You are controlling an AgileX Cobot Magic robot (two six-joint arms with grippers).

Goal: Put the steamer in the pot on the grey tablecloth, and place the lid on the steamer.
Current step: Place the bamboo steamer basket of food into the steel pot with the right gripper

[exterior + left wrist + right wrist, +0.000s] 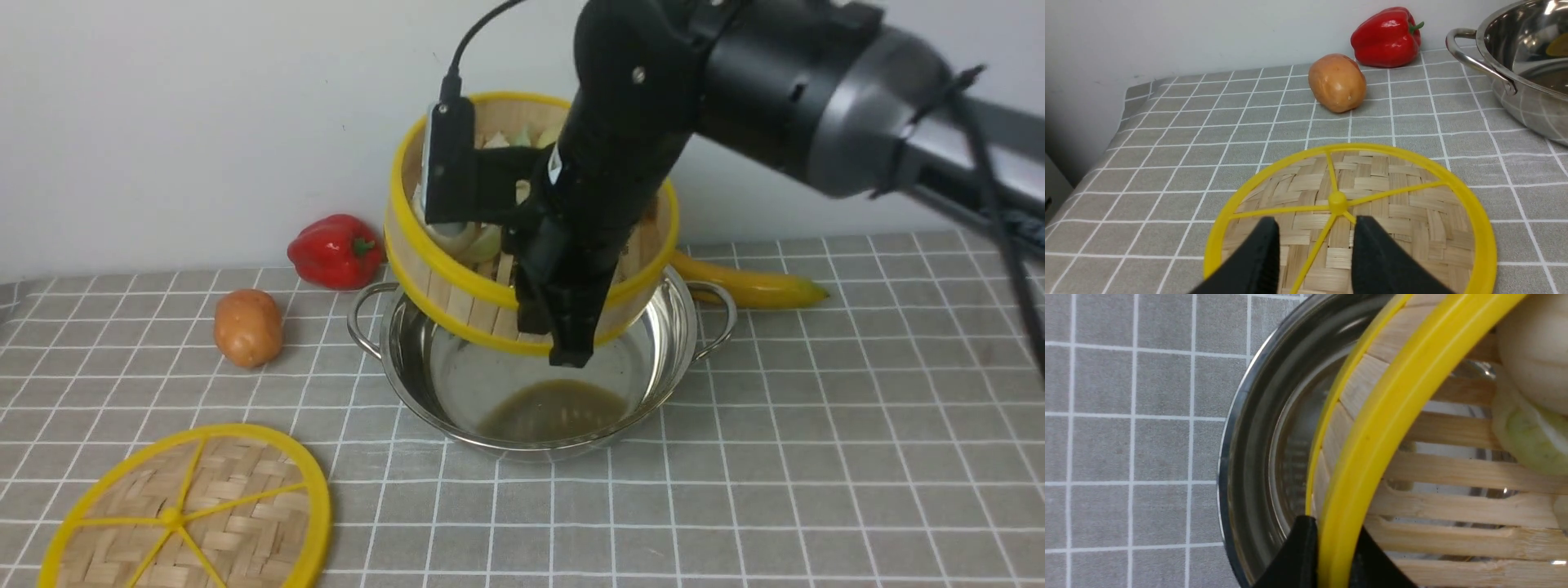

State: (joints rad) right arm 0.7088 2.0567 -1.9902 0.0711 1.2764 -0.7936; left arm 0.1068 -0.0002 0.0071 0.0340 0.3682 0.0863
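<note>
While the right fingers (571, 331) pinch its near wall, the steamer (441, 290) hangs tilted over the pot (678, 343). Its open mouth faces up and toward the robot's side, so the far rim rides high and the near rim dips low over the pot's bowl. Being round, it has no long side. Its centre line leans toward the robot instead of standing upright. I cannot tell whether its lower edge touches the steel. In the right wrist view one finger sits inside the yellow rim and the other outside, closed tight on the wall with no gap showing. Pale buns (1535, 347) and a greenish leaf (1531, 441) lie on the slatted floor.

The pot stands upright on the grey tablecloth (816, 408) that covers the counter, its two loop handles pointing left and right.

Near the robot's left, the lid (196, 514) lies flat on the cloth, spokes up, apart from the pot. The left fingers (1261, 253) are short of it, partly spread, with one yellow spoke showing in the gap between them. They hold nothing.

A potato (247, 327) and a red pepper (335, 249) sit left of the pot, and a banana (751, 286) lies behind its right handle.
</note>
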